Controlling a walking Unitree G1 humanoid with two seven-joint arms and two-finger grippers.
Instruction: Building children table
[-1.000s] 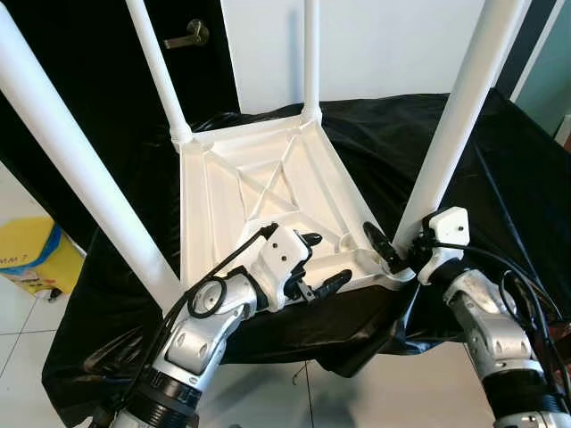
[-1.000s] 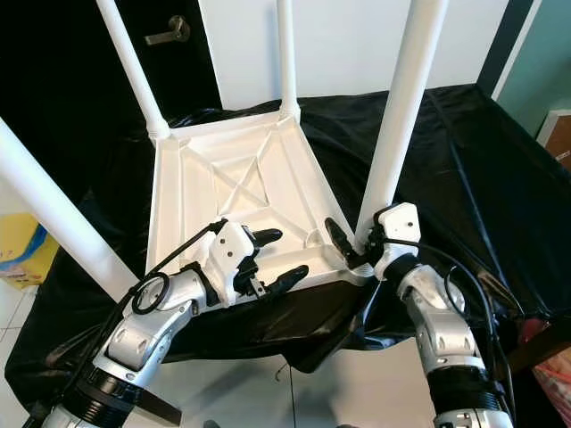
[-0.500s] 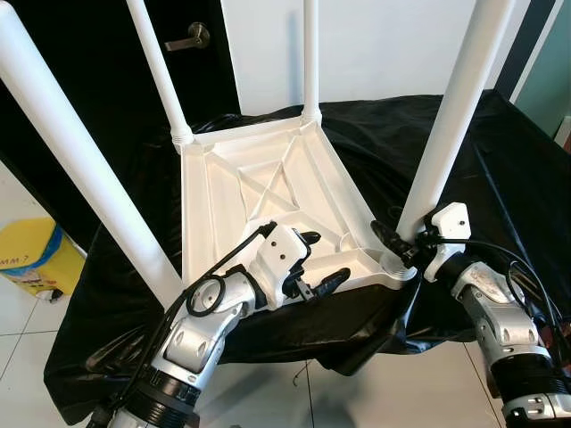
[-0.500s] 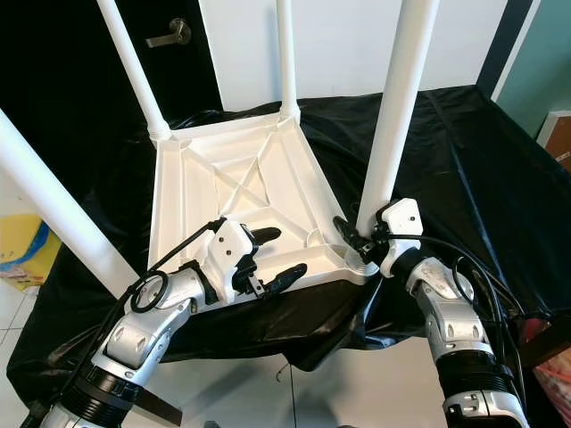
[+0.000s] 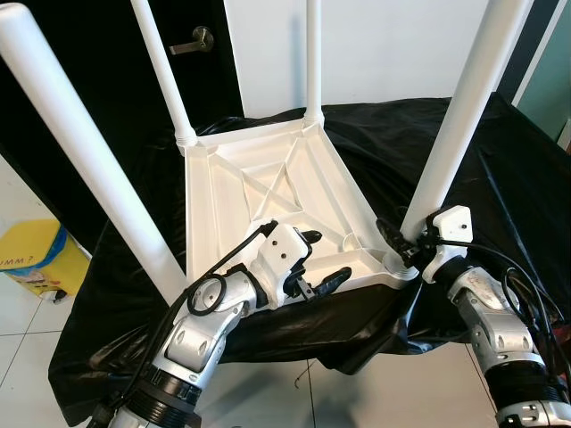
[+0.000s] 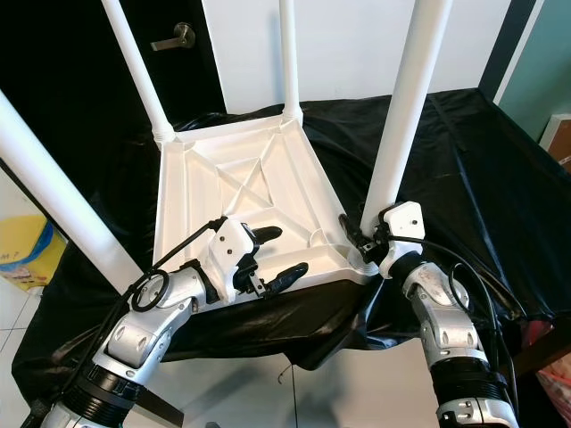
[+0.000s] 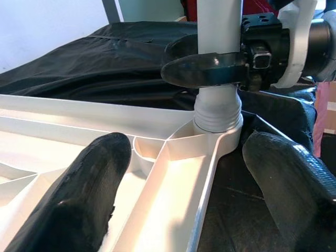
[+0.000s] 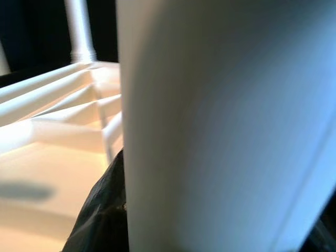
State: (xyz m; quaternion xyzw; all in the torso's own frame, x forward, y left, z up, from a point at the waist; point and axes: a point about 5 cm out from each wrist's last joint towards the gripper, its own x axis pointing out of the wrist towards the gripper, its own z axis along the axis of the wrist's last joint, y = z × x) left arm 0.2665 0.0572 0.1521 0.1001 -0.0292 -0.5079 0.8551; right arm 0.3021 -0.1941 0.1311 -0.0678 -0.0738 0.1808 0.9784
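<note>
The white children's table (image 5: 259,192) lies upside down on a black cloth, its legs pointing up. My right gripper (image 5: 399,247) is shut on the near right leg (image 5: 455,116) just above its socket (image 7: 218,113). One of its black fingers (image 7: 205,68) wraps across the front of that leg. My left gripper (image 5: 321,258) is open at the table's near rim. One finger is over the ribbed underside and the other hangs outside the rim. The rim passes between its fingers (image 7: 79,199) without clear contact. The held leg (image 8: 220,126) looms close in the right wrist view.
The near left leg (image 5: 89,160) stands tall beside my left arm. The black cloth (image 5: 500,178) drapes over the support and hangs off its front edge. A yellow bin (image 5: 36,259) sits on the tiled floor at left. A dark door with a handle (image 5: 198,40) is behind.
The view has shifted a little. My right gripper's fingers have drawn in around the base of the near right leg. The left gripper holds its place.
</note>
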